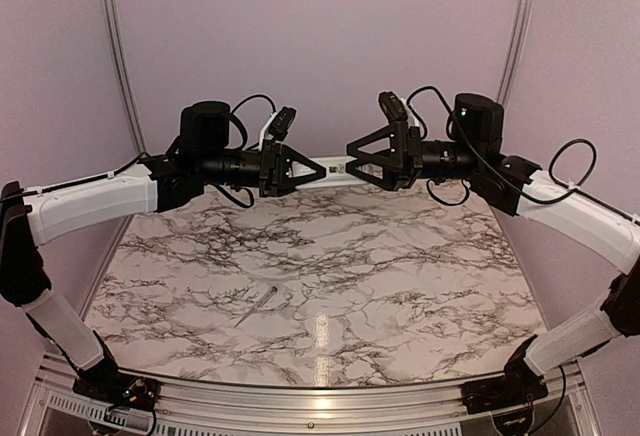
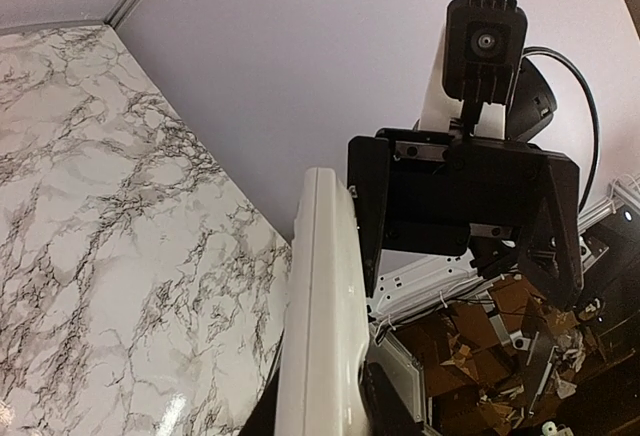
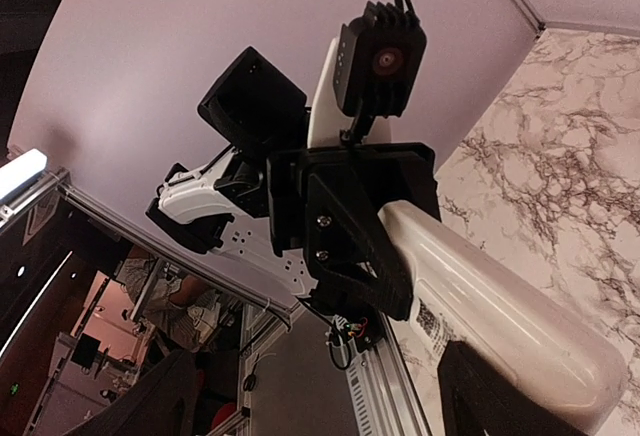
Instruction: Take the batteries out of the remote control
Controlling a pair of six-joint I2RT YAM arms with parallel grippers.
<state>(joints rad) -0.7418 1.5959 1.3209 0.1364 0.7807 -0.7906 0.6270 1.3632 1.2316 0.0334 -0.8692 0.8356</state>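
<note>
The white remote control (image 1: 337,168) hangs in the air over the table's far edge. My left gripper (image 1: 320,169) is shut on one end of it, and its dark fingers flank the white body (image 2: 320,316) in the left wrist view. My right gripper (image 1: 352,159) faces it with its jaws spread wide (image 2: 465,266). One of its fingers (image 3: 500,396) lies against the remote (image 3: 490,306), and the other (image 3: 150,401) stands far off. A barcode label shows on the remote. The batteries are hidden.
A thin pale grey stick (image 1: 257,307) lies on the marble table (image 1: 400,286), left of centre. Purple walls close in the back and sides. A metal rail (image 1: 300,396) runs along the near edge.
</note>
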